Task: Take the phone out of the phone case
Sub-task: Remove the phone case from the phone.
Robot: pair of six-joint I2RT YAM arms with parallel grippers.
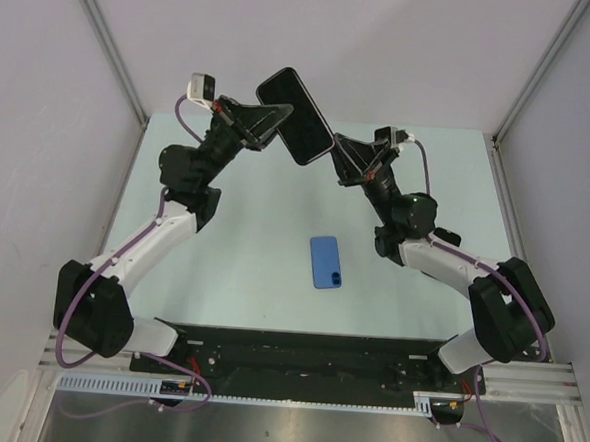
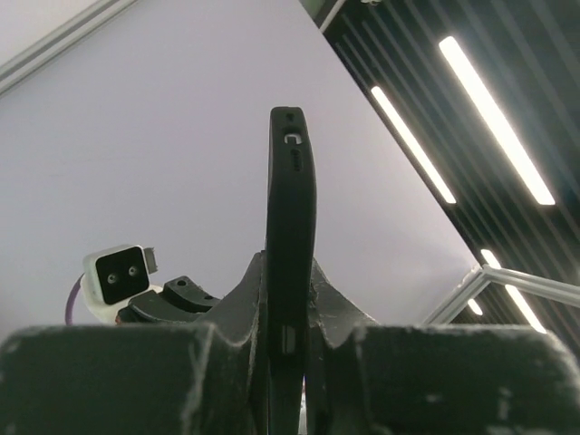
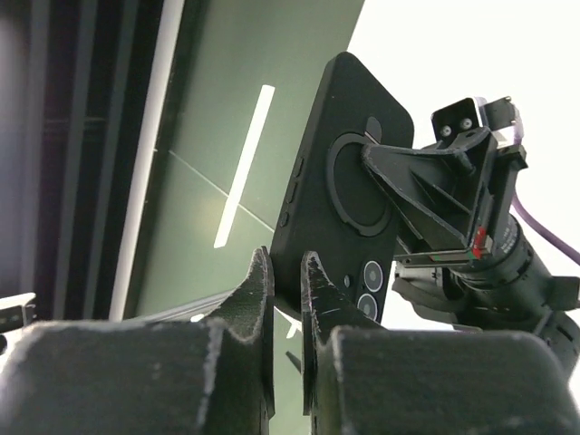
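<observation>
1. Closest in the right wrist view, the right tool (image 3: 288, 290) is narrowed onto one end of the phone case (image 3: 331, 136). Its two fingers pinch the black shell just beside the camera cutout.
2. Closest in the left wrist view, the left tool (image 2: 290, 335) is clamped on the case's flat faces. The shell stands edge-on and upright between its fingers. From the right wrist, one left finger lies across the ring on the case's back.
3. The phone (image 1: 295, 116) sits fully inside the case. Two lenses show through the cutout, and the glossy black screen faces the top camera.
4. The cased phone hangs in the air between both tools, lying diagonally over the far part of the worktop (image 1: 234, 237).
5. A blue-backed phone (image 1: 326, 262) lies flat on the worktop, back up, between the arms and well apart from both tools.
</observation>
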